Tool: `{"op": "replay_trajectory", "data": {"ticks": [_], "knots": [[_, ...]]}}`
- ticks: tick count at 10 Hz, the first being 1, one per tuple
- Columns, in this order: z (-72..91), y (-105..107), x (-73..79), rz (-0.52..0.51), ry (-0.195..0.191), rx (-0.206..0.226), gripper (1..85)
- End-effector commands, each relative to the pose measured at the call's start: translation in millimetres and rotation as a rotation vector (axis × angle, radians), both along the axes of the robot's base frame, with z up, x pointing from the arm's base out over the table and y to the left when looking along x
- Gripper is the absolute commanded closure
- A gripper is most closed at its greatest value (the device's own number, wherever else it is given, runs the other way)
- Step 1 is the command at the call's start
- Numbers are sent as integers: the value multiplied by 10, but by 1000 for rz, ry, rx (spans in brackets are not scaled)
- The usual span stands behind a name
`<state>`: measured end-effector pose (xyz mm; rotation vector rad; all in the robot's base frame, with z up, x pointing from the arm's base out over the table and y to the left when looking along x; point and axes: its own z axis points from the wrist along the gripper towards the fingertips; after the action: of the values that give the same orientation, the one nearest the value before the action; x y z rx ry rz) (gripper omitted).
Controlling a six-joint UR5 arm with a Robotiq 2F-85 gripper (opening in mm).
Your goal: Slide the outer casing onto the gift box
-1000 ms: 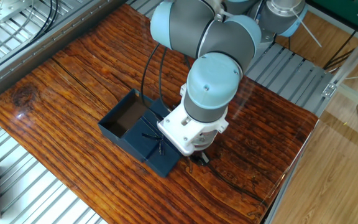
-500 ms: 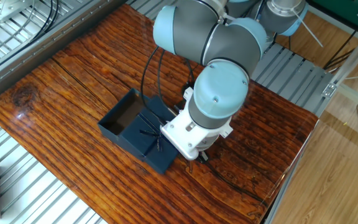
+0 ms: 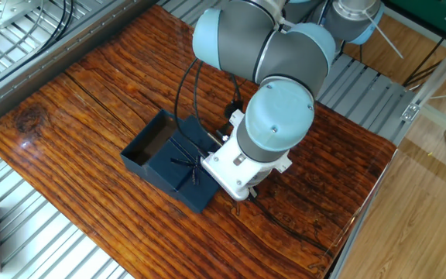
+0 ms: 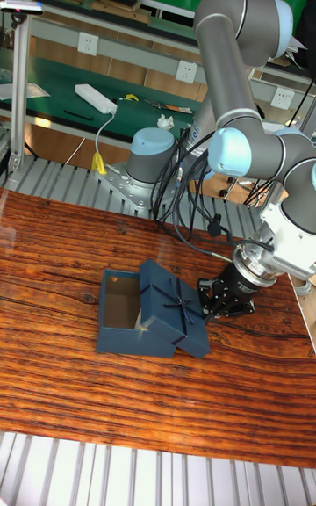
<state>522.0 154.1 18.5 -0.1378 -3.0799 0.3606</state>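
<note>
We note outer casing (image 4: 175, 307) approx. half over gift box (image 4: 123, 314), skewed; end effector (image 4: 211, 297) at its edge, grip state indeterminate, prob. pushing.

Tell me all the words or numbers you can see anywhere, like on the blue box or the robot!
There are none that can be read.
Outer casing: only a thin ribbon cross and bow, no writing.
Gift box: plain brown inside, no writing.
Robot arm and claw: no readable label.
Things on the green bench behind: too small and blurred to read.
</note>
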Motion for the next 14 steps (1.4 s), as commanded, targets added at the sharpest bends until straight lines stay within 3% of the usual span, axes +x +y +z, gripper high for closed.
{"op": "replay_trajectory", "data": {"ticks": [1,4,10,14], "knots": [[55,-74,-24,20,14,-20,847],[106,-180,-53,48,28,-13,847],[377,-525,-48,91,52,1,847],[372,-578,0,99,51,7,847]]}}
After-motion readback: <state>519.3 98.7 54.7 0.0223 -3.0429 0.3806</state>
